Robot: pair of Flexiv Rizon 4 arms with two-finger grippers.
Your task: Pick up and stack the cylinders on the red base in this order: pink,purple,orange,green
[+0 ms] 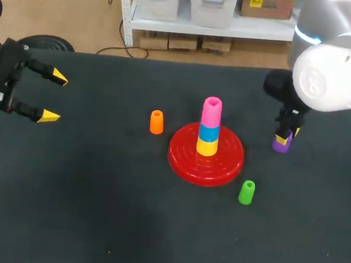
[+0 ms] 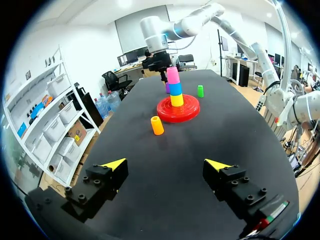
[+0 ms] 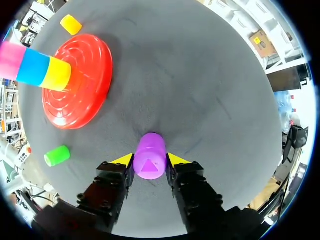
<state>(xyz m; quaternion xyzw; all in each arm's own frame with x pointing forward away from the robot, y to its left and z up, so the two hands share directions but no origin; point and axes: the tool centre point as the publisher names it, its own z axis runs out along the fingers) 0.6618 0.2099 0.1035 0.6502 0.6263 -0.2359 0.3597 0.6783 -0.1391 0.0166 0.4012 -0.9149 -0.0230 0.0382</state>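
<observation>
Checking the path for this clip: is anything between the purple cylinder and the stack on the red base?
Nothing visible: bare table lies between purple cylinder and red base; green cylinder sits aside.

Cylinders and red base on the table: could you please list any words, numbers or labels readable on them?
None. The red base, pink cylinder, blue cylinder, yellow cylinder, orange cylinder, green cylinder and purple cylinder show no print; the purple cylinder's top has only a triangular hollow.
</observation>
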